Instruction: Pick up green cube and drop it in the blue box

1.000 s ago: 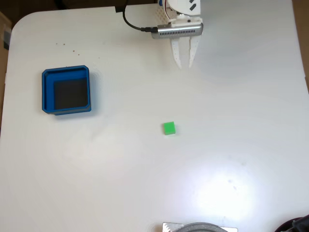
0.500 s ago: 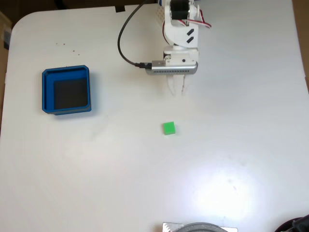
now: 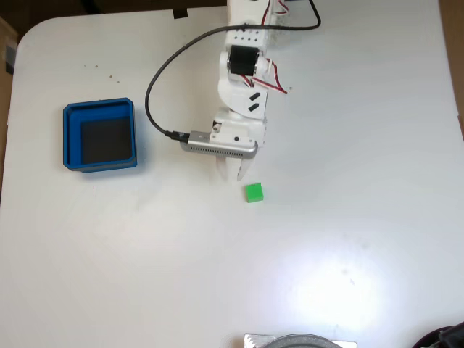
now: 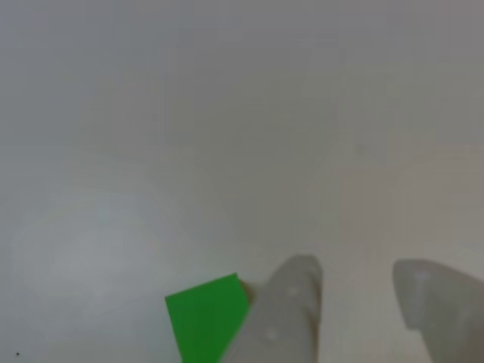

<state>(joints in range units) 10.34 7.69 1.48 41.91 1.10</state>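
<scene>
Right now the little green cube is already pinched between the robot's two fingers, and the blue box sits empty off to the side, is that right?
Not quite. The green cube is not pinched: in the other view it lies on the table beside one of the fingers, outside the gap between the two. The fixed view shows it just past the gripper. The blue box does sit empty off to the side.

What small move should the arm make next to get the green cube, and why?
Probably a small sideways shift to centre the fingers over the green cube. In the other view the cube lies to the left of both fingers, outside the gap between them, so closing now would likely miss it. The blue box stands far off.
</scene>
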